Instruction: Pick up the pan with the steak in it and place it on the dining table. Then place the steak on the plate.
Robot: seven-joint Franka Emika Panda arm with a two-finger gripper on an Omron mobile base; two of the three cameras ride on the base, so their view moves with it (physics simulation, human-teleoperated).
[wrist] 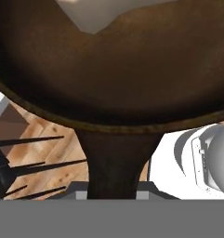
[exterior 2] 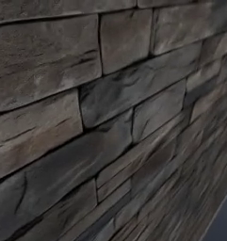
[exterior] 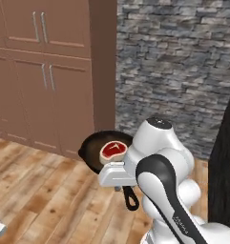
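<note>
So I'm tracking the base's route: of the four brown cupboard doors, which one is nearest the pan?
The lower right door, its long handle at its left edge; the pan overlaps its lower corner.

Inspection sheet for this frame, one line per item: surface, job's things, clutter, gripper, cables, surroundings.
Surface: wooden plank floor beneath the carried load; a corner of the white table top seen at the bottom left.
Job's things: pan held in the air over the floor, roughly level; steak lying inside it; handle runs down toward the hand.
Clutter: nothing seen.
Gripper: gripper shut on the pan's handle.
Cables: nothing seen.
Surroundings: brown cabinets to the left, grey stone wall ahead, very close in the right base view; a dark panel at the right edge.
</note>
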